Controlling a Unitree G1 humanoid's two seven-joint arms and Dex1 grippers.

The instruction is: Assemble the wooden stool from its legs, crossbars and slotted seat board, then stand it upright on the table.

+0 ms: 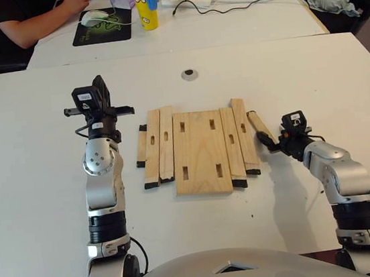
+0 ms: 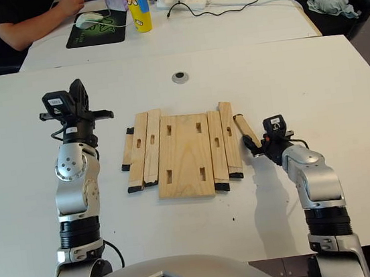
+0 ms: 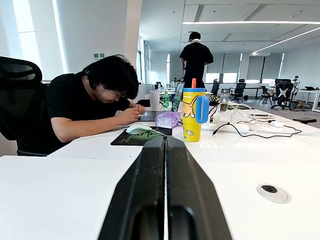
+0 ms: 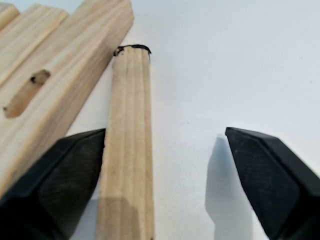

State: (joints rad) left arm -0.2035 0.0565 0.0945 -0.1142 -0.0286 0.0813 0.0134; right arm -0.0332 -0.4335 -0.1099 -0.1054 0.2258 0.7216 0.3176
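The slotted seat board (image 1: 200,151) lies flat at the table's middle. Leg pieces with slots lie beside it on the left (image 1: 166,142) and on the right (image 1: 233,143), and a short crossbar (image 1: 142,147) rests at the far left of the group. Another short crossbar (image 1: 259,124) lies to the right of the pieces. My right gripper (image 4: 165,165) is open low over the table and straddles this crossbar's (image 4: 127,145) near end, which sits close to one finger (image 4: 60,170). My left gripper (image 3: 165,142) is shut on nothing, raised left of the pieces and pointing away over the table.
A round cable grommet (image 1: 189,74) is set in the table beyond the pieces. On the table behind stand a yellow bottle (image 1: 147,4), a mouse pad (image 1: 98,26) and cables, and a person is seated there. White table surface lies free on both sides.
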